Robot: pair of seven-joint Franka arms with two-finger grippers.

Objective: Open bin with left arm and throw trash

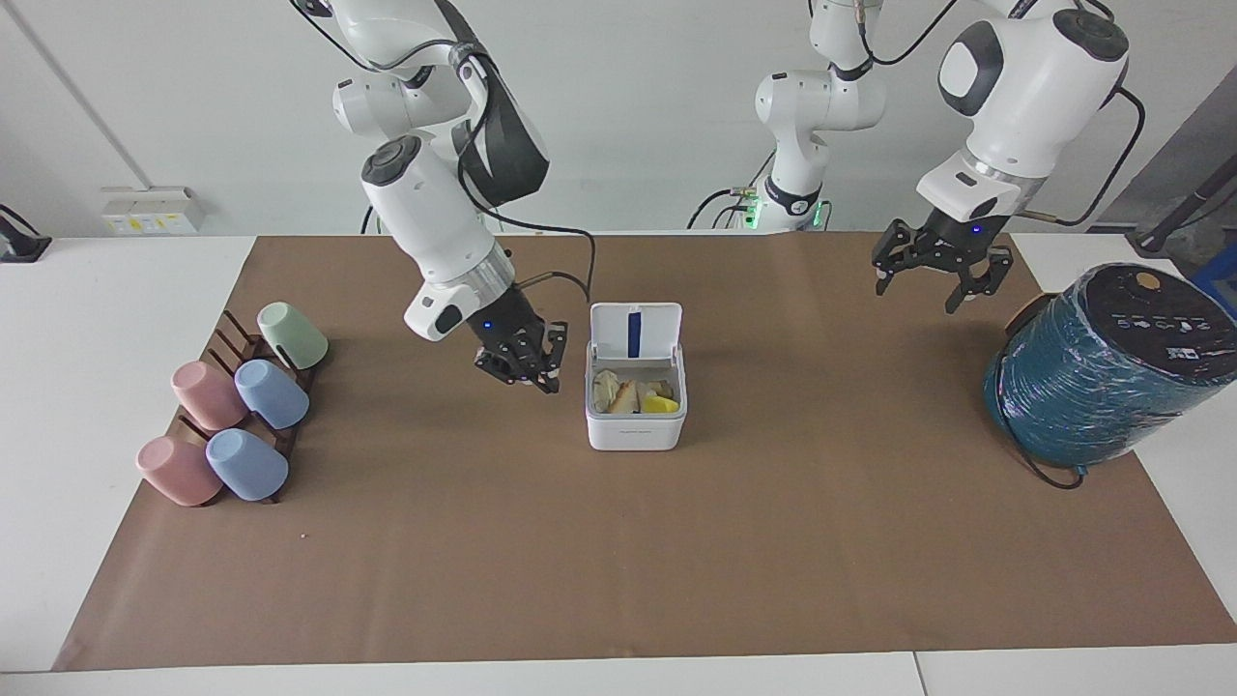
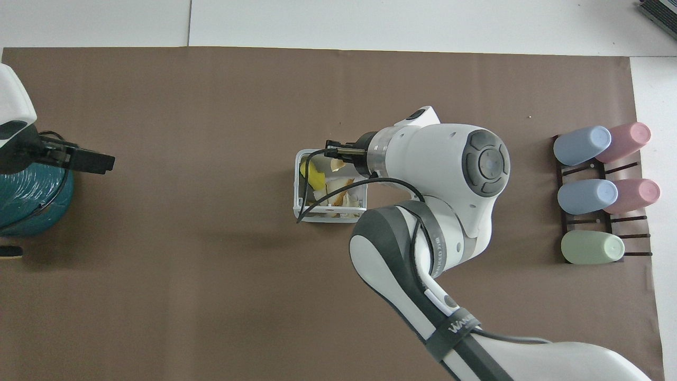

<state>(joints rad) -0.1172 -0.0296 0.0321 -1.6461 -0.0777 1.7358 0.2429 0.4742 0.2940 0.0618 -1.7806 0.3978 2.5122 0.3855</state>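
Left jaws spread wide, left gripper [image 1: 935,277] over brown paper by teal cylinder [image 1: 1102,367]; right gripper [image 1: 522,364] jaws together, raised beside bin [image 1: 635,425], white rounded box mid-desk, lid up, trash [image 1: 660,404] inside, open paper around

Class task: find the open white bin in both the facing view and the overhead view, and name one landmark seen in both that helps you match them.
Facing view: the white bin stands mid-table, lid raised toward the robots, scraps inside.
Overhead view: the bin is at centre, partly covered by the right arm.
Shared landmark: the teal cylinder at the left arm's end of the table.
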